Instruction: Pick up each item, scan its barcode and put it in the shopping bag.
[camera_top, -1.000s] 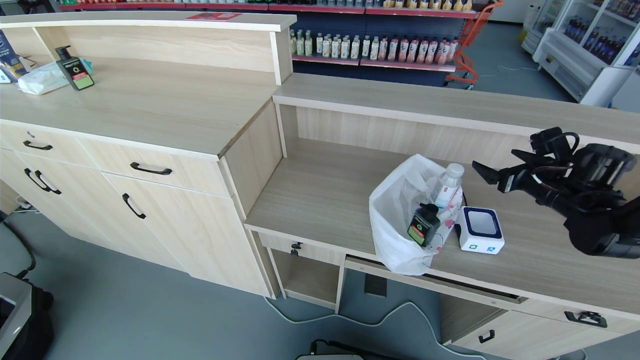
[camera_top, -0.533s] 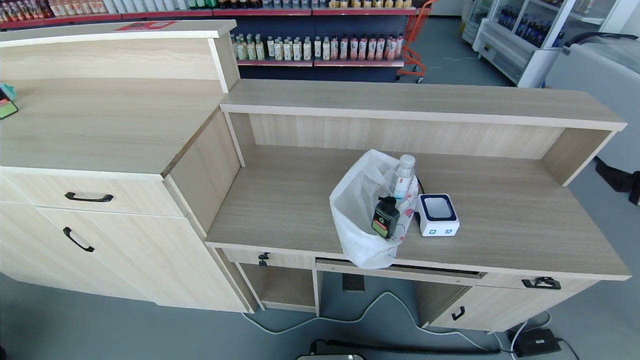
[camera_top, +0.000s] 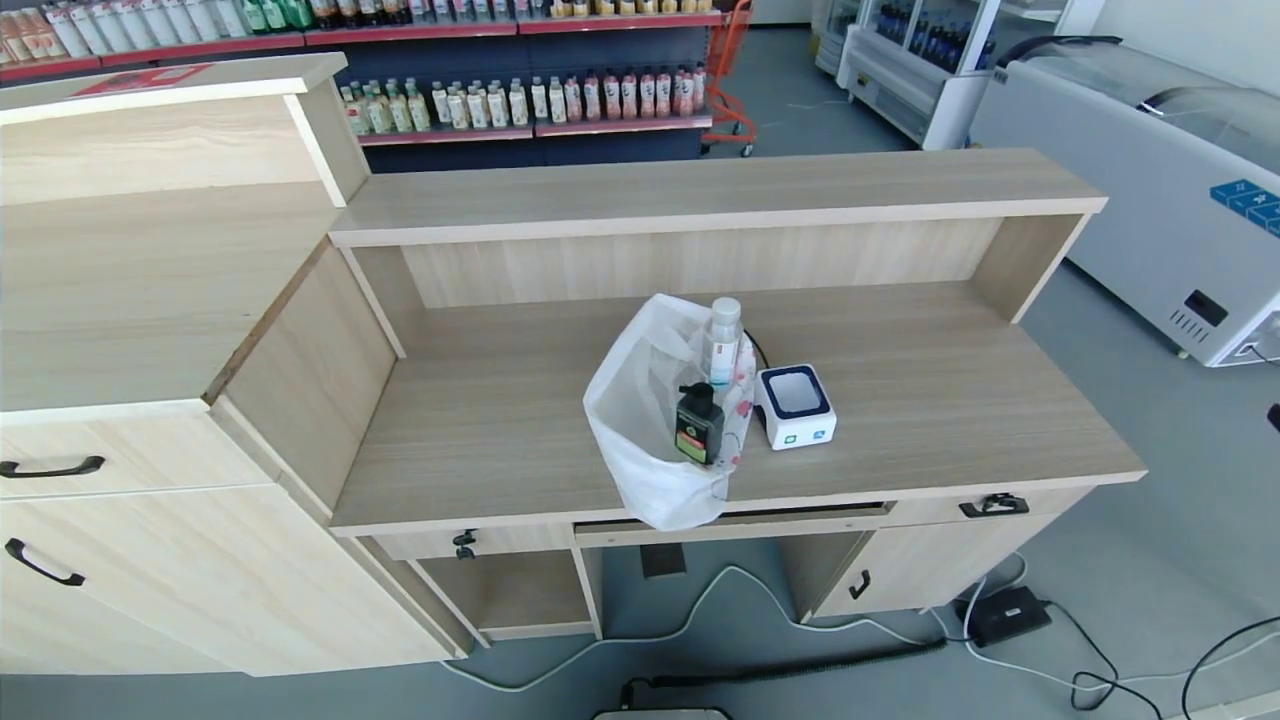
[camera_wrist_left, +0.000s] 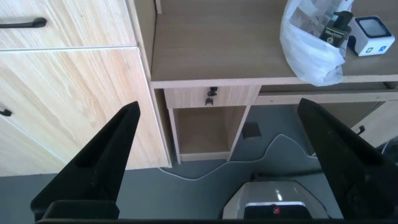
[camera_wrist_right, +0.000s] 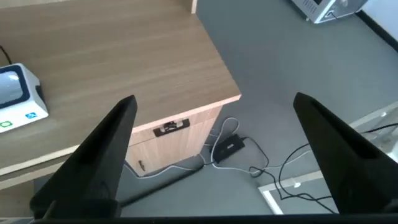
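Observation:
A white plastic shopping bag (camera_top: 640, 430) stands open on the lower wooden counter (camera_top: 930, 390). Inside it are a black pump bottle (camera_top: 699, 427) and a clear bottle with a white cap (camera_top: 722, 343), both upright. A white barcode scanner (camera_top: 796, 405) with a dark-rimmed top sits against the bag's right side. My left gripper (camera_wrist_left: 217, 106) hangs open and empty over the floor in front of the counter, with the bag (camera_wrist_left: 308, 43) far off. My right gripper (camera_wrist_right: 214, 98) is open and empty beyond the counter's right end, away from the scanner (camera_wrist_right: 15, 99).
A taller counter with drawers (camera_top: 150, 280) adjoins on the left. Store shelves of bottles (camera_top: 520, 100) run behind it. A chest freezer (camera_top: 1150, 200) stands at the right. Cables and a power brick (camera_top: 1005, 615) lie on the floor under the counter.
The head camera has swung, so the counter now sits further left in the picture. My right arm has drawn back from over the counter beside the scanner. The bag and scanner stay put.

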